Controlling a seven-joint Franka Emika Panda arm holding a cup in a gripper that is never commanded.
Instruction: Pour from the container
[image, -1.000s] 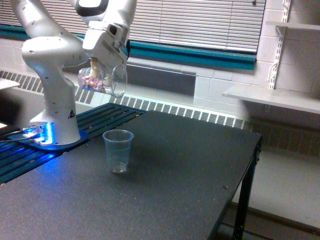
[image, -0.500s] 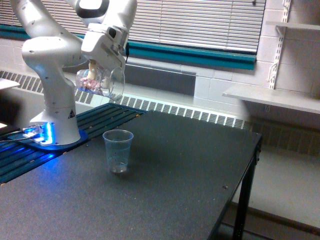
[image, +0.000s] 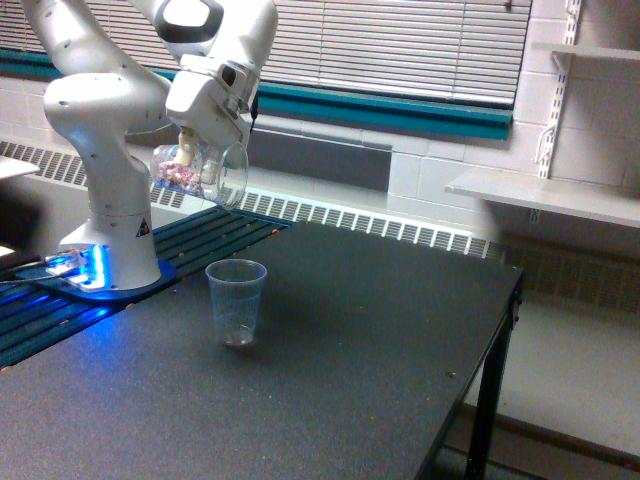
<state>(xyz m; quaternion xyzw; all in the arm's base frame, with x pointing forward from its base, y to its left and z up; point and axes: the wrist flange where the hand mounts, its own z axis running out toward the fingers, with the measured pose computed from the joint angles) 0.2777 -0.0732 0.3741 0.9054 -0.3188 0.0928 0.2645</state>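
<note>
Your gripper (image: 196, 150) pinches the container (image: 200, 171), tipped nearly on its side with pinkish bits inside, rim towards the exterior view's right. It hangs well above the graduated cup (image: 236, 301), slightly to that cup's left. Around the cup, the table (image: 330, 380) offers open room.

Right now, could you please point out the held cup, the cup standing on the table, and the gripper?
held cup (image: 205, 172): exterior view, its clear side wall.
standing cup (image: 236, 302): exterior view, middle of its wall.
gripper (image: 192, 150): exterior view, between the fingertips.
</note>
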